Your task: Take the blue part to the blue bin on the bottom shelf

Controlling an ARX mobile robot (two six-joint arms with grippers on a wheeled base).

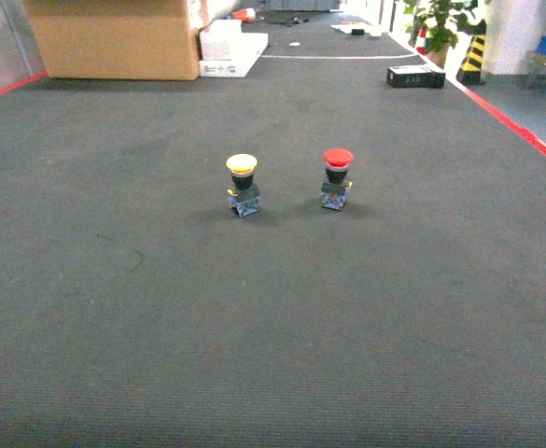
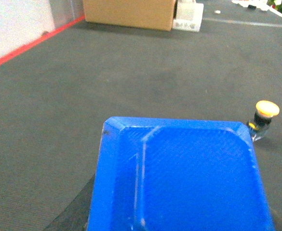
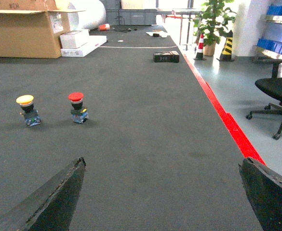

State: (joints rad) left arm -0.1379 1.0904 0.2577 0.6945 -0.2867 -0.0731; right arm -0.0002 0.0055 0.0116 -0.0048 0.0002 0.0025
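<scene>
A flat blue part (image 2: 189, 178) with a raised rim fills the lower half of the left wrist view, held above the dark carpet. My left gripper (image 2: 179, 216) is shut on it; only one dark finger (image 2: 75, 211) shows past its left edge. My right gripper (image 3: 162, 161) hangs open over bare carpet, its two dark fingertips far apart with nothing between them. Neither gripper appears in the head view. Blue crates (image 3: 278, 47) sit on a steel rack at the far right of the right wrist view. I cannot tell whether one of them is the blue bin, or which level is the bottom shelf.
A yellow push button (image 1: 242, 184) and a red push button (image 1: 337, 177) stand on the carpet ahead. A cardboard box (image 1: 114, 37) and white boxes (image 1: 231, 49) lie at the back left, a black box (image 1: 415, 77) at the back right. Red floor tape (image 3: 222, 115) edges the carpet beside an office chair (image 3: 278, 91).
</scene>
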